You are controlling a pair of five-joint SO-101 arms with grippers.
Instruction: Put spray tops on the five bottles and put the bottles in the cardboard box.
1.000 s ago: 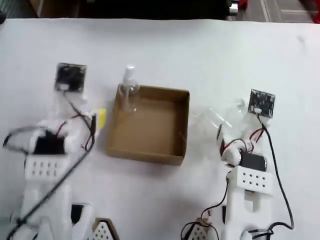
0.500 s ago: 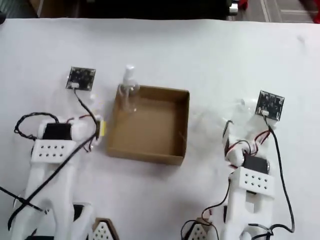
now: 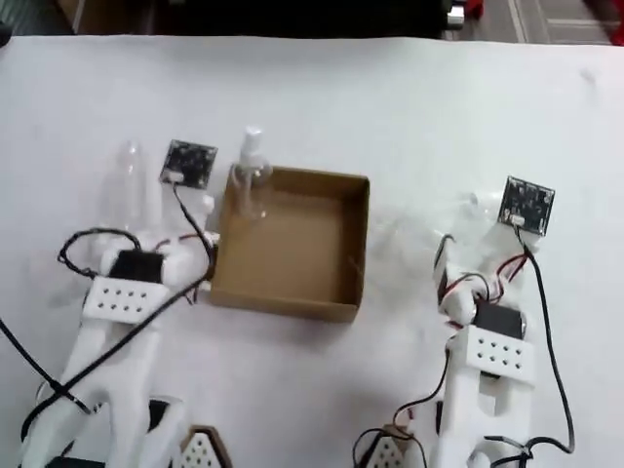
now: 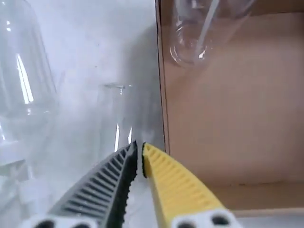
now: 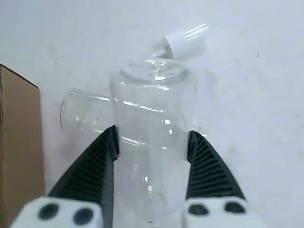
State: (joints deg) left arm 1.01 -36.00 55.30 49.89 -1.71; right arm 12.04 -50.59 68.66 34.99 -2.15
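Two right fingers (image 5: 100,164) clamp a bottle (image 5: 152,123); left fingers (image 4: 113,183) closed.

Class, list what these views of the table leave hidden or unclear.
Right wrist view: whether the white spray top sits on the clear plastic bottle in the right gripper or lies behind it.
Left wrist view: the frame edge cuts off the upright bottle in the brown cardboard box.
High view: that gripped bottle is too faint.

The right end effector (image 5: 152,139) clasps a clear bottle (image 5: 152,97).
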